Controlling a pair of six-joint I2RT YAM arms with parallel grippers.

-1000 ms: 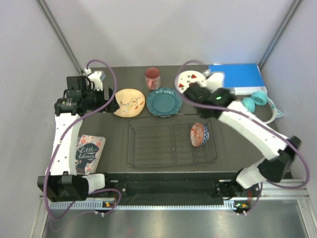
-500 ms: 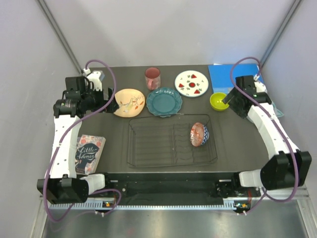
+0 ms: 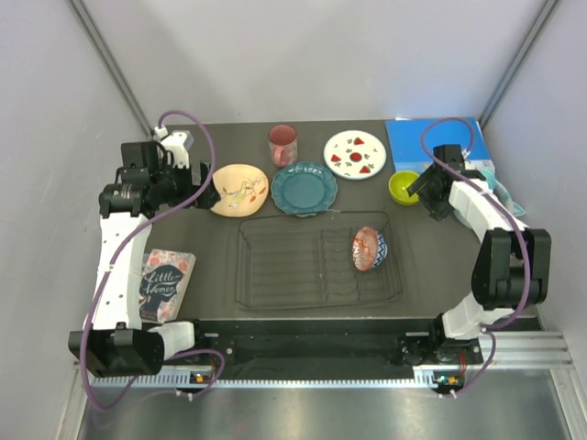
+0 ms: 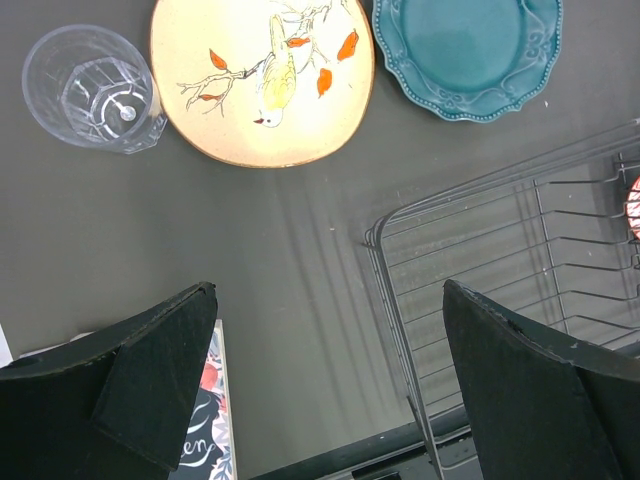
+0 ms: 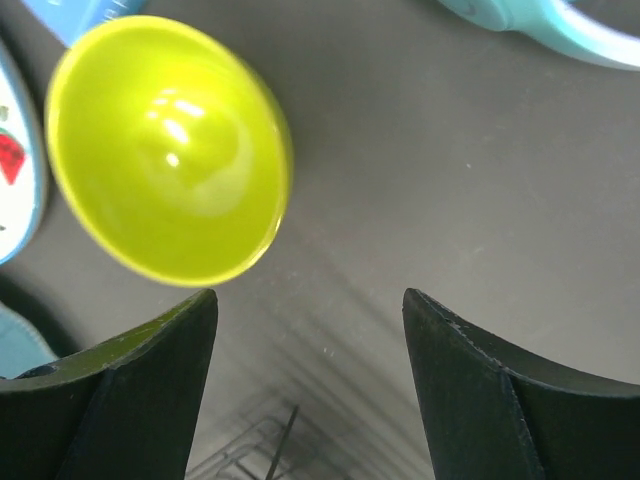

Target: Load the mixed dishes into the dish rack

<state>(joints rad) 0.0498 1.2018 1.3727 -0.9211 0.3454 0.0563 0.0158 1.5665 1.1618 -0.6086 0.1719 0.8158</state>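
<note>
**Right wrist view: open claw lining up on the lime bowl**

The right claw [image 5: 308, 300] is hanging wide open and empty. Its two fingers are spreading just short of the lime bowl [image 5: 168, 150], which is sitting upright on the counter [image 5: 450, 180] and touching neither finger. Judging by the aim, the arm is setting up to pinch the bowl's near rim, since the thin wall is the only hold so round a bowl is offering. From above, the bowl is lying just right of the white plate [image 3: 354, 154], beyond the rack's [image 3: 275, 266] far right corner.

The left claw [image 4: 328, 290] is also gaping wide with nothing in it. It is hovering at the left edge of the cream plate [image 4: 262, 80]. The glass [image 4: 90, 88] is standing just left of that plate and the teal plate [image 4: 465, 50] just right of it. The left arm is probably waiting there to be near its own side's dishes while keeping out of the other arm's way.

The rack is holding only the pink bowl [image 3: 370, 247], tipped on its side at the right end. The three plates, the mug [image 3: 282, 144], the glass and the lime bowl are all waiting on the counter, so most of the loading is not yet done.
</note>
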